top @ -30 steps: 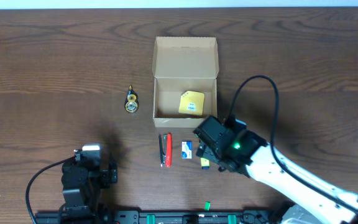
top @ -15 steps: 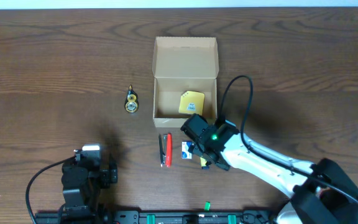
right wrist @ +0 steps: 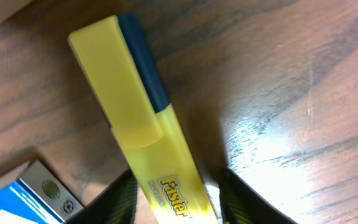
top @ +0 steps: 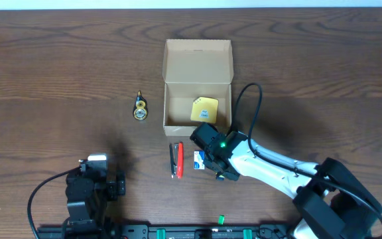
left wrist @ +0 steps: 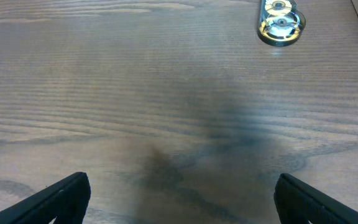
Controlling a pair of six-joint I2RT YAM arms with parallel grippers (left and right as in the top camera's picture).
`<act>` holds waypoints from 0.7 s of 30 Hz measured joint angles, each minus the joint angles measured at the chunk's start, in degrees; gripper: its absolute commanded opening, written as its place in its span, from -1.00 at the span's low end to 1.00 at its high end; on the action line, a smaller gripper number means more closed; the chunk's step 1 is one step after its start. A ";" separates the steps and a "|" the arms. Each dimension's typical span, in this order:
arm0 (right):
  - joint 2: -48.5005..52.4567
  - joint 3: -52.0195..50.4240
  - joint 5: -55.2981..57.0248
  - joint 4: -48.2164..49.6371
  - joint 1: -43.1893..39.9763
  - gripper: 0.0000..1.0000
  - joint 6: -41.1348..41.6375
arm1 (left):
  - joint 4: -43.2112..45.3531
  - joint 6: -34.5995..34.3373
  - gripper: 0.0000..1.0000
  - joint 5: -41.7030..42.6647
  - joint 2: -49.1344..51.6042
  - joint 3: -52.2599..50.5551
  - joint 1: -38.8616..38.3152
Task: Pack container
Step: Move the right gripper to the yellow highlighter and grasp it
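The tan cardboard container (top: 197,121) stands open at the table's centre, flap lid (top: 198,61) folded back, with a yellow sticky-note pad (top: 204,109) inside. My right gripper (top: 212,154) hangs just in front of the box. In the right wrist view its fingers (right wrist: 122,198) straddle a yellow highlighter (right wrist: 135,106) with a dark blue cap lying on the wood; the right gripper (right wrist: 178,199) is closing, with narrow gaps on both sides. The arm hides the highlighter from overhead. My left gripper (left wrist: 179,199) is open over bare wood at the near left.
A blue-and-white small box (top: 199,158) and a red-and-black stapler (top: 176,160) lie left of the right gripper. A gold-and-black clip-like item (top: 140,108) rests left of the box, also seen as the gold item (left wrist: 280,23). The left arm (top: 91,189) sits near the front edge.
The right gripper has moved left and slightly toward the box, coming down over the highlighter, which it now covers from overhead. The left arm has not moved.
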 measured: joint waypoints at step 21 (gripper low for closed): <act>-13.88 0.33 -3.34 -17.22 0.22 -0.78 -1.20 | 0.00 0.00 0.91 0.00 0.00 0.00 0.00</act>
